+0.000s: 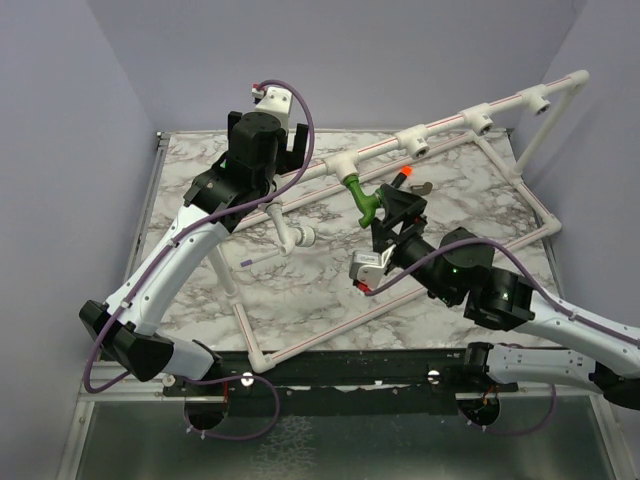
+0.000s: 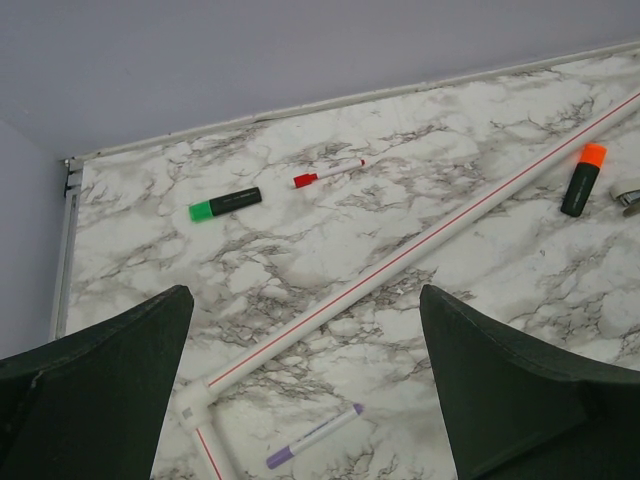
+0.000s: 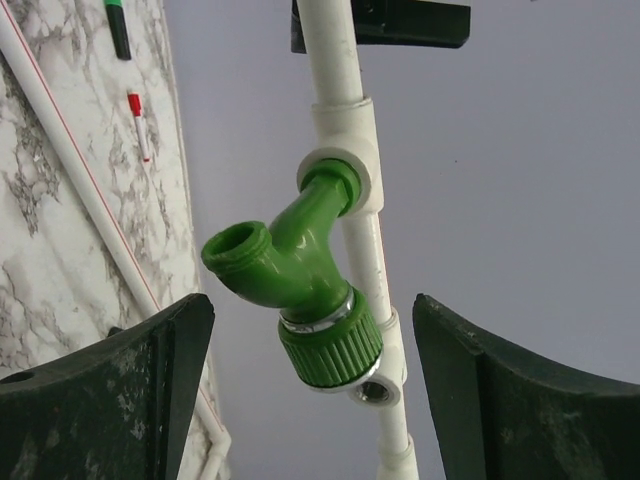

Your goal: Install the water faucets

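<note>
One green water faucet (image 3: 300, 270) sits with its inlet in a white tee socket (image 3: 345, 175) on the raised pipe, spout mouth turned left, ribbed knob and silver ring at its lower end. My right gripper (image 3: 312, 390) stands open around the knob, both fingers apart from it. In the top view the faucet (image 1: 362, 200) hangs from the pipe rail at mid-table, with the right gripper (image 1: 388, 208) just right of it. My left gripper (image 2: 305, 390) is open and empty, high above the table's back left part.
The white pipe frame (image 1: 450, 130) spans the marble table, with further open tee sockets (image 1: 415, 143) along its raised rail. A lower pipe (image 2: 420, 245) lies on the table. Green (image 2: 225, 204), red (image 2: 328, 172), orange (image 2: 583, 180) and purple (image 2: 313, 437) markers lie about.
</note>
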Controlling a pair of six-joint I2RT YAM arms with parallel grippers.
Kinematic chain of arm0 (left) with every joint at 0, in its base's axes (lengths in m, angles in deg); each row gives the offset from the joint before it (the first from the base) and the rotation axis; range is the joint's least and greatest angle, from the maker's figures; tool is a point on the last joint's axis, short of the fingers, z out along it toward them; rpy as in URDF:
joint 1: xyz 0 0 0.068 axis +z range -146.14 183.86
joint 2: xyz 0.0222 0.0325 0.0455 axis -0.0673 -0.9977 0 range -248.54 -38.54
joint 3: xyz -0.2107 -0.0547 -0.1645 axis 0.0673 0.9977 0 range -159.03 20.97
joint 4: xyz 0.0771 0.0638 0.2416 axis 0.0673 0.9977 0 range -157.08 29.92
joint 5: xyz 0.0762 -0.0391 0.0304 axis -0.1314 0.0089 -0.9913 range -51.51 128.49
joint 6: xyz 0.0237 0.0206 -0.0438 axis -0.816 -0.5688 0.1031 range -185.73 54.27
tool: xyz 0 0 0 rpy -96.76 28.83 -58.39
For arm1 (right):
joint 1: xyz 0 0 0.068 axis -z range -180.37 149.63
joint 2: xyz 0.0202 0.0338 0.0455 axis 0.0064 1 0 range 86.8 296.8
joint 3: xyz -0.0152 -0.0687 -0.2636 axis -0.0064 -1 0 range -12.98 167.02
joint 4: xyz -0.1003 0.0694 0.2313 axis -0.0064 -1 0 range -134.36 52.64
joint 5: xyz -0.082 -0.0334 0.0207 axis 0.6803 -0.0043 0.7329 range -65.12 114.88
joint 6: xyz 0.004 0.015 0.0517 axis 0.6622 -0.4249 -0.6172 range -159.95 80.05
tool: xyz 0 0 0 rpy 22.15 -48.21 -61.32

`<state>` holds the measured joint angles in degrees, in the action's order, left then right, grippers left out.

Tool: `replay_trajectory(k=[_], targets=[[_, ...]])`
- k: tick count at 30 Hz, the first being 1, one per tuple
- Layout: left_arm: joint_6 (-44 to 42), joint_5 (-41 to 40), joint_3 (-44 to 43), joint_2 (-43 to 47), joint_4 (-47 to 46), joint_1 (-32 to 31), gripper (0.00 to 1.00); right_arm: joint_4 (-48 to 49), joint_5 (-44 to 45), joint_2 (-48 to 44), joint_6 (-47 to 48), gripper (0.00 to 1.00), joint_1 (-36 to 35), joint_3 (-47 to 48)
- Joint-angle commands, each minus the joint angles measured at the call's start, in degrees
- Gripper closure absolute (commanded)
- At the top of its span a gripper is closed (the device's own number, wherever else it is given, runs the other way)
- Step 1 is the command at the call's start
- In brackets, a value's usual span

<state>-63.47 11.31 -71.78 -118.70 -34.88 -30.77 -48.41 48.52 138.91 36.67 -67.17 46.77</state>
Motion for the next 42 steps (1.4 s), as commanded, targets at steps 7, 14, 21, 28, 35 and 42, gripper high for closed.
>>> replay_trajectory(k=[7, 14, 21, 28, 35, 42], targets=[[-0.6, -0.33, 0.82, 1.09, 0.58, -0.79, 0.04, 10.14, -1.2, 1.72, 12.5, 0.25, -0.41, -4.87], [-0.65, -0.37, 0.82, 0.97, 0.58, -0.83, 0.04, 17.74, -0.59, 2.09, 10.74, 0.36, -0.43, -9.38], [-0.68, -0.48, 0.9, 0.77, 0.58, -0.88, 0.04, 26.47, 2.14, 3.1, 8.34, 0.6, -0.43, -13.72], [-0.86, -0.84, 0.82, 0.61, 0.5, -0.88, 0.04, 30.5, 5.47, 3.64, -3.43, 0.99, -0.82, -14.22], [-0.86, -0.83, 0.82, 0.42, 0.58, -0.88, 0.04, 33.75, 8.39, 4.87, -31.53, 0.99, -0.96, -11.38], [-0.77, -0.95, 0.9, 0.78, 0.53, -0.88, 0.04, 36.78, 9.6, 3.79, -58.63, 1.0, -0.96, -12.31]])
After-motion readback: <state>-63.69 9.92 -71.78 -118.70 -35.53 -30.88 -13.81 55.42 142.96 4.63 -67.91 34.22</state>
